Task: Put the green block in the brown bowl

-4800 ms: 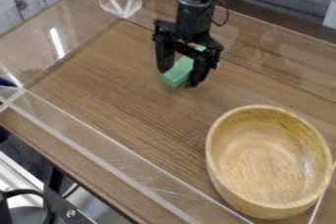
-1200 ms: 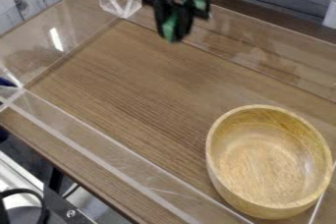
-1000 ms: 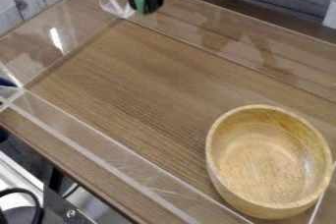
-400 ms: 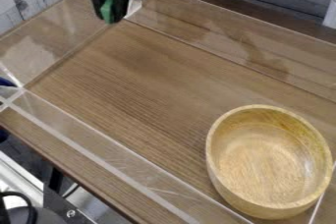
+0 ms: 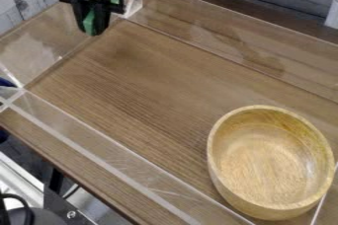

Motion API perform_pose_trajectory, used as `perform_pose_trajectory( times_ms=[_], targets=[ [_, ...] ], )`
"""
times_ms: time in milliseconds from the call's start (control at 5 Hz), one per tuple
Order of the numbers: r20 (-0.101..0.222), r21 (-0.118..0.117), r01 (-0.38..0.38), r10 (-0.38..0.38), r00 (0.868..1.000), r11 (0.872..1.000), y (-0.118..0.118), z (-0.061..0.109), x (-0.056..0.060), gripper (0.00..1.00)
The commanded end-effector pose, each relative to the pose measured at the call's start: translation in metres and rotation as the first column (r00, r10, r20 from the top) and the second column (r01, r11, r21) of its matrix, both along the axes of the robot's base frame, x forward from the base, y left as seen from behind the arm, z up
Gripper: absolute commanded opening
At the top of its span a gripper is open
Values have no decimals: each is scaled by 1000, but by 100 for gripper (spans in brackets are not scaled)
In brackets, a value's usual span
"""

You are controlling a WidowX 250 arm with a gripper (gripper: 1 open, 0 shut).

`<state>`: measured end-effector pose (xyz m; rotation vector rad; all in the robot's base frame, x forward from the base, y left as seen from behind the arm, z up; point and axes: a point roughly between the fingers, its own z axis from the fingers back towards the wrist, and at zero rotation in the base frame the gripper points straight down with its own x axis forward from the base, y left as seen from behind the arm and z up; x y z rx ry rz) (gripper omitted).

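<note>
One green block [image 5: 87, 19] pinched tight in the jaws of the gripper [image 5: 90, 20], way up at the far-left corner of the tabletop [image 5: 145, 91]. Well apart from the brown bowl [image 5: 274, 160] at near right. Best to lift, swing across, centre over the hollow, lower, then let go.

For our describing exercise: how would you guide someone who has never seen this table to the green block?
Start at the wooden table and look to its far left corner, opposite the big wooden bowl. There a black claw points down, shut on the green block, the only green thing in view.
</note>
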<state>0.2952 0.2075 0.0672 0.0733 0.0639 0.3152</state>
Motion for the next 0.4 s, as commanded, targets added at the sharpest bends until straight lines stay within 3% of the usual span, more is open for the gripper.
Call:
perform_pose_trajectory(
  times_ms=[0,200],
  targets=[
    [28,39,-40,39,999,998,7,6,-3,0],
    [16,50,-62,62,998,997,8,-6,-6,0]
  ],
)
